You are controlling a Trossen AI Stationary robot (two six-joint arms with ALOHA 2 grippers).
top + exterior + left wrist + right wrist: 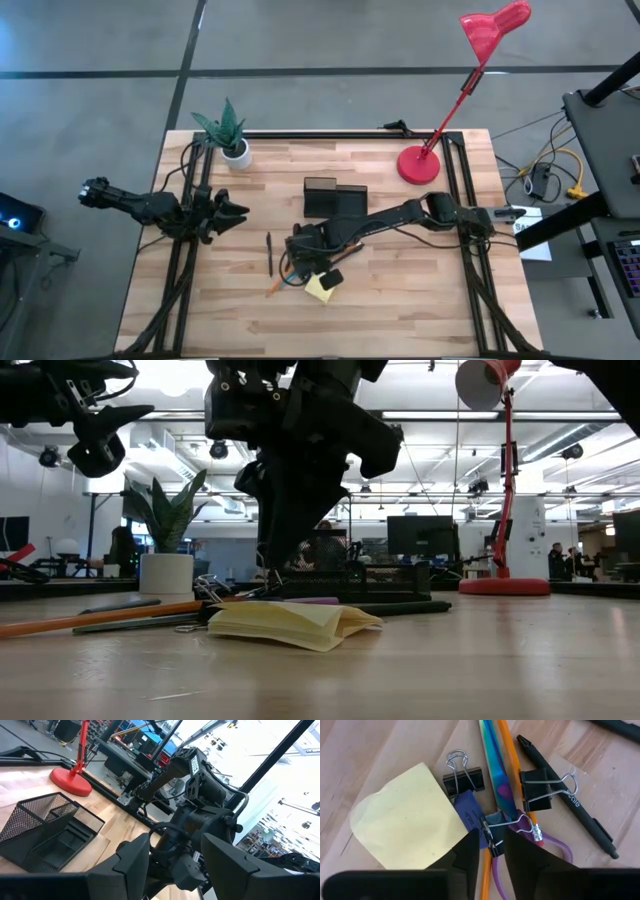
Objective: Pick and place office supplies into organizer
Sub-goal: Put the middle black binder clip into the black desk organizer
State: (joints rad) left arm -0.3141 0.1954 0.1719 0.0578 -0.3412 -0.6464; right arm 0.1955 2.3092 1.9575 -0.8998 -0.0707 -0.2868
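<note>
the right end effector point(491, 851) is down over the heap of supplies on the wooden surface point(400, 290), just in front of the black mesh organizer point(333, 196). in its wrist view the two dark fingers point(468, 854) stand close together with only a narrow gap, and a binder clip point(492, 834) with wire handles sits in that gap; whether the fingers actually press on the clip cannot be told.

around that clip, all in front of the organizer: a yellow sticky-note pad point(405, 817), bent up at one edge, touches a small purple piece point(468, 810); a second black binder clip point(463, 779) lies against the pad's far corner; a third clip point(540, 790) sits across an orange pencil point(512, 757). the scissors point(495, 775), with iridescent blades and purple handles, lie alongside the pencil and under the middle clip. a black pen point(567, 800) lies slanted just beside them. in the high view another thin dark pen point(269, 253) lies apart from the heap, on the plant's side of it.

the organizer stands upright near the middle of the surface, between the potted plant point(229, 135) and the red lamp point(455, 110).

the left end effector point(232, 212) hangs above the surface well to the plant's side of the organizer, its fingers point(131, 865) partly open and holding nothing.
</note>
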